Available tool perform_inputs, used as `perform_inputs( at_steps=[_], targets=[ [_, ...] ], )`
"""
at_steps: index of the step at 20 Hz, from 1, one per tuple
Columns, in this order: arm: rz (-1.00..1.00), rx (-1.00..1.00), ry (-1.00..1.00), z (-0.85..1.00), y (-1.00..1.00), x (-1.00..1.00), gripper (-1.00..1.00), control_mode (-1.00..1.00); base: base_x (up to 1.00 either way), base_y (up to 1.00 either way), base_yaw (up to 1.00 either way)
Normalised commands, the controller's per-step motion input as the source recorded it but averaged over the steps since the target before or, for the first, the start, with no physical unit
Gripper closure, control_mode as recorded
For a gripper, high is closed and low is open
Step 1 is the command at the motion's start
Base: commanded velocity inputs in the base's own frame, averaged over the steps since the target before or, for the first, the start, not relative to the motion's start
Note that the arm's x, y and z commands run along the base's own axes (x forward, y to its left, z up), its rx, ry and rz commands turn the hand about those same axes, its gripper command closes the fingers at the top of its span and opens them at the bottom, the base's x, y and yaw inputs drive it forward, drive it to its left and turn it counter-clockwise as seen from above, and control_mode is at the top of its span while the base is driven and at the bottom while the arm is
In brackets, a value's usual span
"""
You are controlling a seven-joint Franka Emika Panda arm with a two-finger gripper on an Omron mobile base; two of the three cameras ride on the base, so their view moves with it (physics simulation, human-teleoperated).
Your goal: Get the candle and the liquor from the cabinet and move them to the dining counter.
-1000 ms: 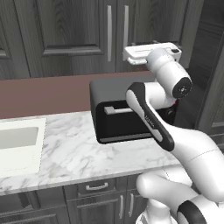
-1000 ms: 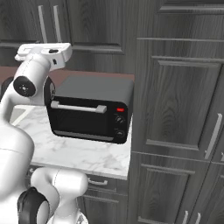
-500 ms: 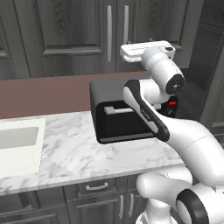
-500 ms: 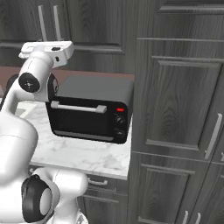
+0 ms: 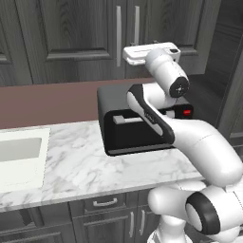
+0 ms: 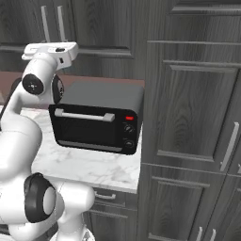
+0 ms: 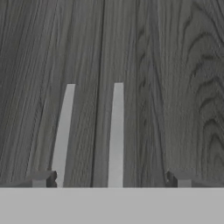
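Observation:
The cabinet (image 5: 80, 33) is a dark grey wood-grain wall unit above the worktop, and its panelled doors are shut. Two long silver bar handles (image 5: 118, 29) flank the seam between the doors. My gripper (image 5: 151, 50) is raised above the black oven and points at the doors, just right of and below the handles. In the hand view the two handles (image 7: 116, 131) stand close ahead between my spread fingertips (image 7: 41, 178). My gripper (image 7: 111, 179) is open and holds nothing. In the right base view the gripper (image 6: 51, 49) is up near the door panel (image 6: 94, 23). The candle, the liquor and the dining counter are out of view.
A black toaster oven (image 5: 137, 128) sits on the marble worktop (image 5: 76, 166) directly under my hand. A white sink (image 5: 19, 156) lies at the left. A tall dark cabinet column (image 6: 197, 117) stands right of the oven. Low drawers (image 5: 104, 203) run under the worktop.
My hand has risen a little and shifted left toward the two door handles. The jaws have stayed open and the doors have stayed shut.

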Motion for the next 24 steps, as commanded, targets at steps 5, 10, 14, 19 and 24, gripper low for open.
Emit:
perform_inputs(
  at_steps=[5,10,14,19,24],
  targets=[
    [0.00,0.00,0.00,0.00,0.01,0.31,-1.00,-1.00,0.00,0.00,0.00],
    [0.00,0.00,0.00,0.00,-0.01,0.30,-1.00,-1.00,0.00,0.00,0.00],
    [0.00,0.00,0.00,0.00,0.00,0.26,-1.00,-1.00,0.00,0.00,0.00],
    [0.00,0.00,0.00,0.00,-0.01,0.27,-1.00,-1.00,0.00,0.00,0.00],
    [0.00,0.00,0.00,0.00,0.00,0.30,-1.00,-1.00,0.00,0.00,0.00]
  ],
)
